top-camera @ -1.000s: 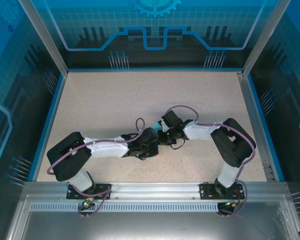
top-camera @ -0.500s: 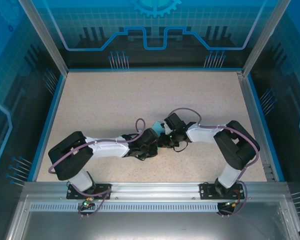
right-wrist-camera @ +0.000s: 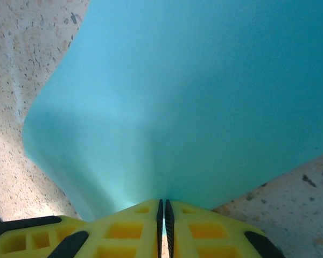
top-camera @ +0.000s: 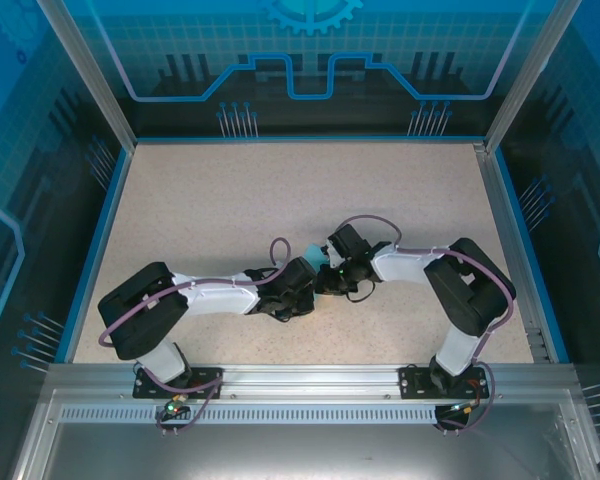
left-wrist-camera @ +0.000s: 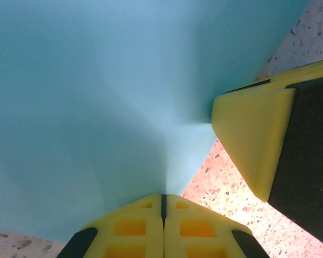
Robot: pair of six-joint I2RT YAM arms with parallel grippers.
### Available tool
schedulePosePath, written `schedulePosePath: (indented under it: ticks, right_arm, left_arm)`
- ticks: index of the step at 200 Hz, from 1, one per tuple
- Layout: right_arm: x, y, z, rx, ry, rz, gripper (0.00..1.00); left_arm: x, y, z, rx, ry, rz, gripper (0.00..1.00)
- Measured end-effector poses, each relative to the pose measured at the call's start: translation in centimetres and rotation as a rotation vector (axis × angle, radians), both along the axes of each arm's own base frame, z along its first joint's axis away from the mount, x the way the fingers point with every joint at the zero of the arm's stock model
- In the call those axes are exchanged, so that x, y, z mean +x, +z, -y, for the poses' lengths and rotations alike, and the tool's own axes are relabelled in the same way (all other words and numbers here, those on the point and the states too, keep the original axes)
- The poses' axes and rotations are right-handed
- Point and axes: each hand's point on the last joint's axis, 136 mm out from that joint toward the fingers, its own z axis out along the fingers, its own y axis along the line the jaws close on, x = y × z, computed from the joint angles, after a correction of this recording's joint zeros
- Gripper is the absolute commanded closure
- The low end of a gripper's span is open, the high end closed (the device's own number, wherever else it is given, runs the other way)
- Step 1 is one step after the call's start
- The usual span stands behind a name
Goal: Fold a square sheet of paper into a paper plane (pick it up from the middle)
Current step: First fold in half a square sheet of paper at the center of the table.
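Right wrist, smooth cyan paper (right-wrist-camera: 194, 97), speckled table (right-wrist-camera: 21, 64)

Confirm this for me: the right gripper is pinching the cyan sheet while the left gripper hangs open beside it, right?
No. The left gripper is shut on the cyan sheet, as the left wrist view shows; the right gripper is slightly open at it.

A thin light cyan sheet of paper (left-wrist-camera: 107, 91) spreads across most of the view and puckers towards the bottom. There the left gripper (left-wrist-camera: 162, 199) presses its two yellow honeycombed fingers (left-wrist-camera: 130, 228) together on the sheet's edge. At right, a yellow wedge-shaped pad with black backing (left-wrist-camera: 250, 140) touches the paper's edge above the beige speckled tabletop (left-wrist-camera: 220, 188).
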Motion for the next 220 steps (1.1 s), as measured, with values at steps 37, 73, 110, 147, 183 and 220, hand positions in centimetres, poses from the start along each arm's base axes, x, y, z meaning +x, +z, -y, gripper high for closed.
schedulePosePath:
  ticks: [37,73,110,147,183,220]
  right_arm:
    - [0.5,0.1,0.1,-0.007,0.008,-0.003,0.86]
    - [2.9,0.2,1.9,-0.027,-0.048,0.021,0.86]
    - [5.4,0.1,3.8,-0.044,-0.102,0.037,0.86]
    - [7.1,0.1,5.2,-0.047,-0.14,0.037,0.86]
    - [9.6,0.5,6.6,-0.082,-0.177,0.078,0.86]
    - [10.6,1.7,6.4,-0.079,-0.173,0.125,0.86]
  left_arm:
    - [0.0,0.0,0.0,0.0,0.008,-0.006,0.94]
    - [-0.1,-0.1,-0.1,-0.002,0.017,-0.011,0.94]
    - [-0.1,-0.1,-0.1,-0.006,0.029,-0.016,0.94]
    - [-0.1,-0.2,-0.1,-0.008,0.03,-0.016,0.94]
    - [-0.1,-0.2,-0.1,-0.008,0.03,-0.016,0.94]
    - [-0.1,-0.2,-0.1,-0.008,0.03,-0.016,0.94]
